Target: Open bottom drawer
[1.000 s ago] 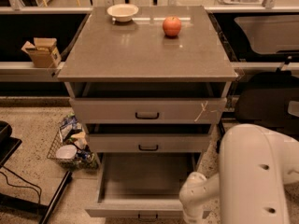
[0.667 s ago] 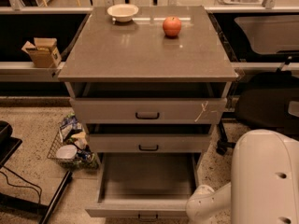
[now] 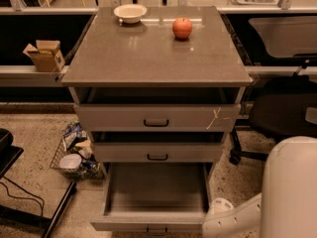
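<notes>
The bottom drawer [image 3: 156, 191] of the grey three-drawer cabinet [image 3: 148, 58] stands pulled far out, showing a bare grey inside. Its small black bar handle [image 3: 156, 229] sits at the lower frame edge. The middle drawer [image 3: 157, 152] and the tall top drawer [image 3: 156, 118], which has a pale X-like mark, sit slightly ajar. My white arm [image 3: 233, 218] is at the bottom right, beside the bottom drawer's right front corner. The gripper is partly below the frame edge.
A cream bowl [image 3: 130, 12] and a red apple [image 3: 182, 28] sit on the cabinet top. A cardboard box [image 3: 44, 55] is on a ledge at left. A wire basket of clutter [image 3: 74, 155] stands on the floor at left, a black chair [image 3: 282, 113] at right.
My arm has shifted to the right, away from the drawer's front. The bottom drawer stays pulled out as before.
</notes>
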Motion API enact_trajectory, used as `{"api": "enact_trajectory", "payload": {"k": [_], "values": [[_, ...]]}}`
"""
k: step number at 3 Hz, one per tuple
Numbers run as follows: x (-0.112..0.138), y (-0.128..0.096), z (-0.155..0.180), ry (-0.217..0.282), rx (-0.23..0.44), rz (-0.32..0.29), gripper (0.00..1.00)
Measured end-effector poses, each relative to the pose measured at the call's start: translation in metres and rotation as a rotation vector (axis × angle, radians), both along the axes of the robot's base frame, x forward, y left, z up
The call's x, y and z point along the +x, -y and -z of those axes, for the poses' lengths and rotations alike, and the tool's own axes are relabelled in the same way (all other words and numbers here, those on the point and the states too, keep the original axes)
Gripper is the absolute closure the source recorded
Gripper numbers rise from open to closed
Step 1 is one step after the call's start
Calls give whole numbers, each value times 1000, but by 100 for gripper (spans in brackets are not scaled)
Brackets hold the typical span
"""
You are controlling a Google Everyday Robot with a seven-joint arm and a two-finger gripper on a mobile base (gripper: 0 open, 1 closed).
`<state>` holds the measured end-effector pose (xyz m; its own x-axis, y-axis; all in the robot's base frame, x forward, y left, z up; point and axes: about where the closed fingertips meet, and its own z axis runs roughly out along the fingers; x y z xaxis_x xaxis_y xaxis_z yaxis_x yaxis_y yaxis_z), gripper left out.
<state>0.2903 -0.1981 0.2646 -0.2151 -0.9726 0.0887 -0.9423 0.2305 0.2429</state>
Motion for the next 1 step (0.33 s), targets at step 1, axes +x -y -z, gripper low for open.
{"api": "enact_trajectory", "payload": {"k": [1], "values": [[-15,5,-50,131,40,-6,28]]}}
